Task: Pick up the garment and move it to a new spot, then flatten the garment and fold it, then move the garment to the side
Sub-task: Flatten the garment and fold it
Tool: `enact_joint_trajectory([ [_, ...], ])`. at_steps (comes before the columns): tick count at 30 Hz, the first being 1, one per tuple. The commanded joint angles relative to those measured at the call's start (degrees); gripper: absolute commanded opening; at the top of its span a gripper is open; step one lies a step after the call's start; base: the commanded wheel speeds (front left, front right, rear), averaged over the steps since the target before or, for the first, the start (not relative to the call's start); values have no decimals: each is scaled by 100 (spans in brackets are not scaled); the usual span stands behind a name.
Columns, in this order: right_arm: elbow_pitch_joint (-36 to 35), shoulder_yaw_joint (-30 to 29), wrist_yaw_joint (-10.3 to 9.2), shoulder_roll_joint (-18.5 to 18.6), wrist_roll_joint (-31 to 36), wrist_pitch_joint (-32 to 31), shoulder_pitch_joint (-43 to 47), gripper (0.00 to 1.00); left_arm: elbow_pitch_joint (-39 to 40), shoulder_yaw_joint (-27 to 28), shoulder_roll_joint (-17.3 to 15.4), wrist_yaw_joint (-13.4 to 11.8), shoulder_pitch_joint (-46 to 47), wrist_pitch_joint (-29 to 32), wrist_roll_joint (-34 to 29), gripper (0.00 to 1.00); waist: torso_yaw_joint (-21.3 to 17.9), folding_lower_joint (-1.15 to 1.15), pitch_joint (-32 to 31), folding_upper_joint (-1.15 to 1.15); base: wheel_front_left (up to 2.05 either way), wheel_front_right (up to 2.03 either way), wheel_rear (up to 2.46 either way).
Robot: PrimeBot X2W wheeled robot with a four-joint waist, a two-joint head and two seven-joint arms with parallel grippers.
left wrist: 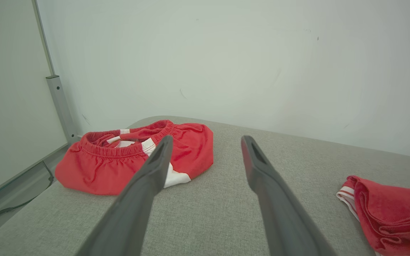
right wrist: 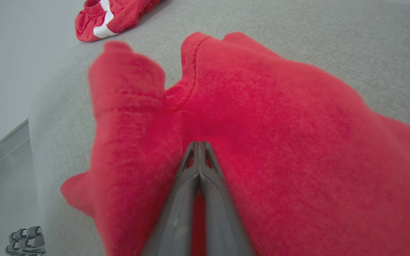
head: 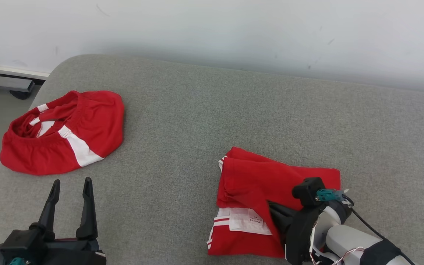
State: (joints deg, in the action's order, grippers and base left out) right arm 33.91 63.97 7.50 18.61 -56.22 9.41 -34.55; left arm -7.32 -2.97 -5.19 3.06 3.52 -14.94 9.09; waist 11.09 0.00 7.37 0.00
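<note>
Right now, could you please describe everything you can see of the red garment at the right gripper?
The red garment looks like soft, fleecy knit, with white stripes along one edge and a white label on its exposed inner side. It lies partly folded and rumpled on the grey cushion, toward the robot's right. The right gripper is shut on a fold, with red cloth caught in its grip.

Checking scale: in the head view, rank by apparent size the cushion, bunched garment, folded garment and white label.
1. Cushion
2-3. Folded garment and bunched garment: too alike to rank; the right gripper hides part of the folded one.
4. White label
</note>
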Motion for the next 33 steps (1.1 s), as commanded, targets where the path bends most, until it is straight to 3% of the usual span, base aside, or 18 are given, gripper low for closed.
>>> enact_joint_trajectory([
  [1, -4, 62, -2, -8, -60, 36, -47, 0, 4, 32, 1, 29, 25, -33, -18, 100, -1, 0, 3, 0, 0, 0, 0],
  [21, -181, 792, -2, -134, -441, 113, -151, 0, -52, 66, 53, 86, 18, -33, -76, 100, 19, 0, -50, 0, 0, 0, 0],
  [27, -124, 788, -2, 11, -569, 283, -214, 0, -35, 88, 54, 88, -21, -33, -110, 100, -41, 0, -80, 0, 0, 0, 0],
  [29, -66, 649, -2, 105, -567, 388, -239, 55, -28, 90, 50, 89, -24, -33, -125, 100, -62, 0, -86, 0, 0, 0, 0],
  [30, -47, 594, -2, 151, -563, 429, -235, 100, -25, 93, 47, 91, -24, -33, -124, 100, -73, 0, -89, 0, 0, 0, 0],
  [33, 23, 365, -2, 328, -531, 505, -183, 100, -16, 111, 20, 92, -44, -33, -133, 100, -120, 0, -116, 0, 0, 0, 0],
])
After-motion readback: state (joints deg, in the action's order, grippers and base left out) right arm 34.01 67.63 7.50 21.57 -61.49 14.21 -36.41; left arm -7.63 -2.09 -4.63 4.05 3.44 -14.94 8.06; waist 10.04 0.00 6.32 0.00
